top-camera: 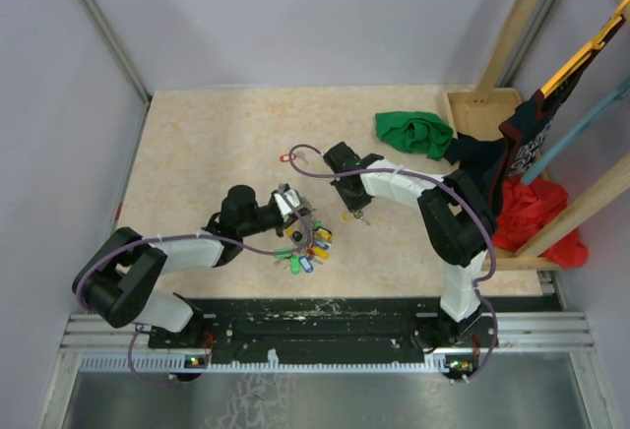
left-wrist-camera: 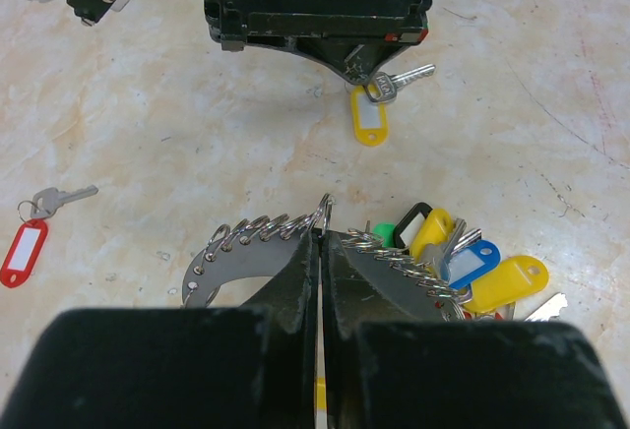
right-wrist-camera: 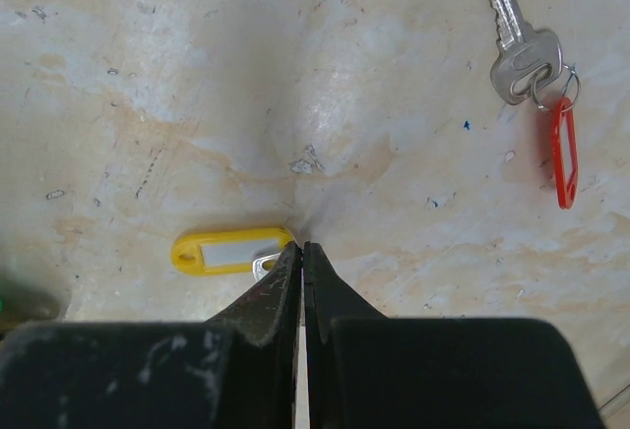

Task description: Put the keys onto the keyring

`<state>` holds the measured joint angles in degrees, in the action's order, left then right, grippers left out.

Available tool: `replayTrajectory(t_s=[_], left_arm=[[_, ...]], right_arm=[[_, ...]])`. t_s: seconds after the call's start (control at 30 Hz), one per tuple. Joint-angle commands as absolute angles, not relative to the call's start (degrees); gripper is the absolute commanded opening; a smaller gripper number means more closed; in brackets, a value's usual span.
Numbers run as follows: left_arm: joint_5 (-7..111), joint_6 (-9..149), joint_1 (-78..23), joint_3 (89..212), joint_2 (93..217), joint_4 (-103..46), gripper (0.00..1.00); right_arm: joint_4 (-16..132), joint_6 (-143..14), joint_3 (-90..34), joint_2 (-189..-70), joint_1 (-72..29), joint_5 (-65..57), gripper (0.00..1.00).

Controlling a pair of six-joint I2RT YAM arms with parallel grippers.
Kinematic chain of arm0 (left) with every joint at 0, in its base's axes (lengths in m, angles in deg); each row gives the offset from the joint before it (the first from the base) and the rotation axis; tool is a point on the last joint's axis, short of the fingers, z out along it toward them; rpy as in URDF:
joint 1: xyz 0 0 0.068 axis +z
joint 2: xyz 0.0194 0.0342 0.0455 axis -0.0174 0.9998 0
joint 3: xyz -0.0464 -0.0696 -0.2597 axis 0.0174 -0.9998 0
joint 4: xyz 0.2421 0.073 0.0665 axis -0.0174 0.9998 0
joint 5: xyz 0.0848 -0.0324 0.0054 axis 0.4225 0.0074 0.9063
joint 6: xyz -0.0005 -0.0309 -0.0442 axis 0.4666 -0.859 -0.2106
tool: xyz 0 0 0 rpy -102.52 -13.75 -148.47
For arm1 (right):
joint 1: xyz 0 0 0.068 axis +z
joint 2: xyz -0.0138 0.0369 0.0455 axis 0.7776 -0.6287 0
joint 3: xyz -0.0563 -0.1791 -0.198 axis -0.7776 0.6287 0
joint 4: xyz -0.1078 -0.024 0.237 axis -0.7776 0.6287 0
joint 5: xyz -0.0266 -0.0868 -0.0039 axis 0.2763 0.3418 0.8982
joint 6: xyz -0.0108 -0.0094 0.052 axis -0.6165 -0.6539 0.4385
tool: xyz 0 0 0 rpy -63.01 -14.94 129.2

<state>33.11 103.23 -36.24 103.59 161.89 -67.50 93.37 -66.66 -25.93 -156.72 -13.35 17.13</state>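
The right gripper [right-wrist-camera: 301, 248], tips pressed together at the yellow-tagged key [right-wrist-camera: 232, 252] mid-bench [top-camera: 197, 153] but not clearly pinching it, is risking skating it away, while the left gripper [left-wrist-camera: 322, 237] is pinching the thin keyring [left-wrist-camera: 258, 226] toward the bench's near edge.

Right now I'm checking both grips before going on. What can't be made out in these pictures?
Right wrist view: the shut right gripper covers most of the key on the yellow tag; whether it is pinched cannot be told.
Left wrist view: the left gripper, shut on the keyring, hides the ring's near arc.
Top view: everything at the fingertips is too small, and the wrists partly cover it.
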Motion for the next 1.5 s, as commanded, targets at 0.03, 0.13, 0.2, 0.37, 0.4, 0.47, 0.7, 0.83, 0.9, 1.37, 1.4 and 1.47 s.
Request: replayTrajectory(t_s=[0.03, 0.13, 0.2, 0.37, 0.4, 0.47, 0.7, 0.83, 0.9, 1.37, 1.4, 1.47], left_arm=[[33.49, 102.6, -36.07, 104.14, 161.3, -69.49, 0.0], [33.5, 102.5, -36.07, 104.28, 161.52, -69.59, 0.0], [33.53, 102.31, -36.07, 104.34, 161.53, -69.64, 0.0], [33.78, 102.11, -36.07, 104.34, 161.57, -69.84, 0.0], [33.82, 102.1, -36.07, 104.2, 161.48, -69.85, 0.0], [34.04, 101.94, -36.07, 104.11, 161.35, -69.98, 0.0], [33.92, 101.56, -36.07, 104.0, 161.35, -70.39, 0.0], [33.97, 101.51, -36.07, 103.96, 161.35, -70.32, 0.0], [34.0, 101.53, -36.09, 104.0, 161.39, -70.47, 0.0], [33.66, 101.21, -36.07, 103.93, 161.43, -70.71, 0.0], [33.64, 101.26, -36.07, 103.98, 161.43, -70.74, 0.0], [33.57, 101.22, -36.07, 103.92, 161.43, -70.74, 0.0]], right_arm=[[90.79, -65.38, -28.06, -155.07, -13.43, 16.51, 0.04], [89.23, -65.12, -26.99, -153.03, -13.44, 14.2, 0.09], [87.79, -64.85, -25.87, -151.08, -13.43, 12.39, 0.12], [84.78, -64.49, -22.88, -146.81, -13.8, 10.05, 0.17], [83.98, -64.34, -21.82, -145.84, -14.22, 9.4, 0.18], [81.77, -63.76, -18.75, -143.93, -15.36, 8.21, 0.2], [72.56, -62.6, -9.78, -138.25, -16.06, 9.39, 0.25], [65.74, -61.93, -4.97, -136.34, -15.98, 10.35, 0.26], [62.43, -61.66, -2.65, -135.46, -15.95, 11.46, 0.26], [51.91, -61.33, 3.5, -135.95, -14.69, 13.42, 0.21], [51.78, -61.28, 3.49, -136.17, -14.49, 13.63, 0.21], [51.46, -61.18, 3.42, -136.76, -14.48, 14.06, 0.2]])
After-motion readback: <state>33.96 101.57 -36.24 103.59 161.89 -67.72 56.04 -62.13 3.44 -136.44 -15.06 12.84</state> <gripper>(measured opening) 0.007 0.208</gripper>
